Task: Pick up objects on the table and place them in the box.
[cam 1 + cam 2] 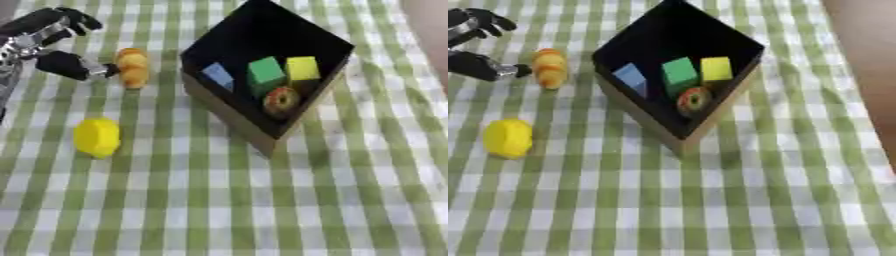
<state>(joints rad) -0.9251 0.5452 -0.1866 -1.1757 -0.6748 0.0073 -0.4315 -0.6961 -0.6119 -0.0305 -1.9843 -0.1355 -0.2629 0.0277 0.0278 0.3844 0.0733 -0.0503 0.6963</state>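
No readable writing or labels on anything in view.

Left hand point(54, 45) comes in from the upper left, over the green-and-white checked cloth point(262, 210). Fingers are spread and partly curled up top, thumb stretched out low toward the orange piece point(132, 67). The thumb tip sits right at the orange piece's left side; cannot tell whether it actually touches. Nothing is gripped, the hand is unclenched and holds nothing. Right hand is out of both views.

Orange piece: lumpy, two-lobed, upright on the cloth, just left of the box point(229, 115) and apart from it.

Yellow piece point(96, 136): rounded, lies on the cloth nearer the camera than the orange one, well left of the box, nothing touching it.

Box: black inside, tan outer wall, turned corner-on to the camera. Inside it: blue block point(218, 76) on the left, green block point(265, 73) in the middle, yellow block point(302, 68) on the right, and a round orange-red ring-like item point(281, 100) in front of the green block, near the near corner.
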